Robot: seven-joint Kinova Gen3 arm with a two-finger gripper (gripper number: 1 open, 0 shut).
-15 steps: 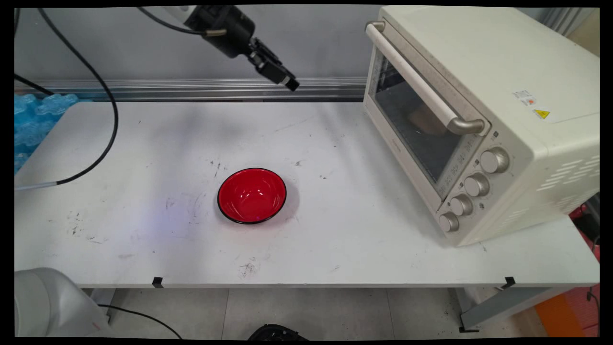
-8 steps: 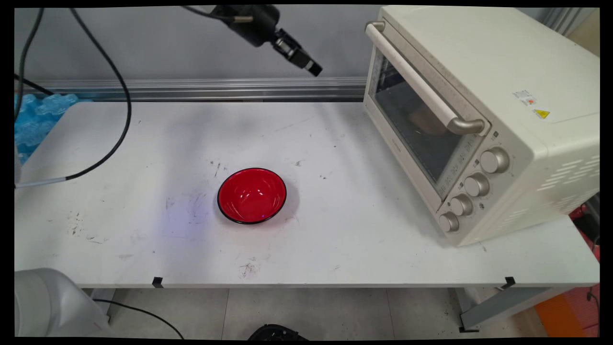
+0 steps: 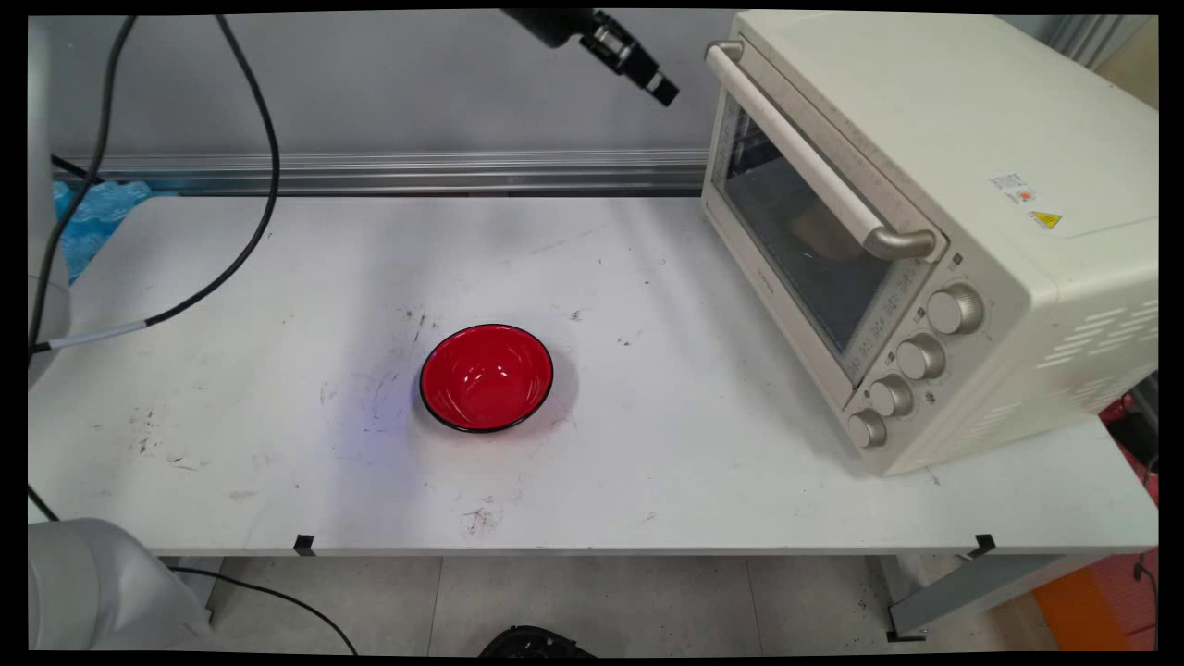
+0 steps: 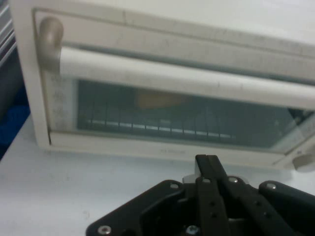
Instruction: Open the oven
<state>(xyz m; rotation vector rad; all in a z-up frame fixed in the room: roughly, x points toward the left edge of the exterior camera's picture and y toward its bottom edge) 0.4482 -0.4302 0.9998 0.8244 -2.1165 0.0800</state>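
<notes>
My black gripper point(image 3: 666, 92) hangs high at the top of the main view, a short way left of the cream toaster oven's point(image 3: 934, 222) long door handle point(image 3: 814, 176). In the hand view its two fingers point(image 4: 208, 164) are pressed together, shut on nothing, and point at the oven door point(image 4: 177, 118) below the handle point(image 4: 187, 78). The door is closed; something brownish point(image 4: 157, 101) shows dimly behind its glass. A red bowl point(image 3: 487, 376) with a black rim sits empty mid-table, well below and left of the gripper.
The oven fills the right end of the white table point(image 3: 277, 444). Black cables point(image 3: 240, 185) hang over the table's left part. A metal rail point(image 3: 388, 171) runs along the wall behind. Blue packing material point(image 3: 92, 213) lies at the far left.
The gripper has travelled right and upward, from above the table's back middle to beside the oven's handle. The cables swung along with it. Bowl and oven stayed put.
</notes>
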